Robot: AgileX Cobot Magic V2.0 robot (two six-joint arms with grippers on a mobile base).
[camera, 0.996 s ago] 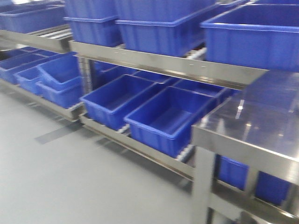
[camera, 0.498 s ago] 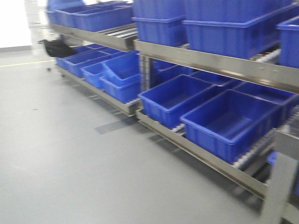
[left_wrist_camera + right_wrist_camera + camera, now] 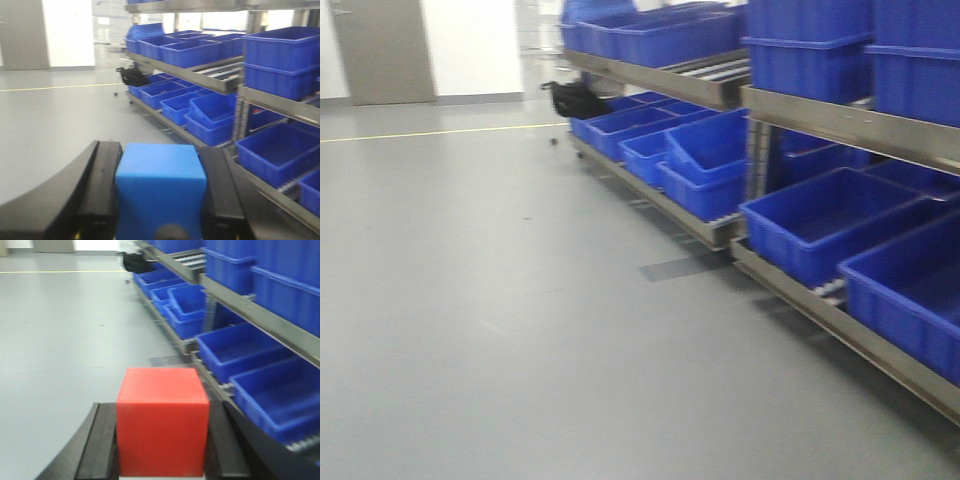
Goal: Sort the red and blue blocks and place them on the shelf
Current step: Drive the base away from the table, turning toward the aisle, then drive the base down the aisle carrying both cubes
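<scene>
Wrist views: left gripper [image 3: 161, 167] clamped on blue block [image 3: 161, 192]; right gripper [image 3: 162, 412] clamped on red block [image 3: 162, 425]. The shelf [image 3: 840, 120] lies right of both; right arm judged nearer.

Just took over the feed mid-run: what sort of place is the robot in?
Probably a warehouse or factory stockroom: long stainless-steel roller racks lined with large blue plastic bins, and a wide smooth grey floor marked with a painted yellow line.

No text, label or number is legible anywhere.
</scene>
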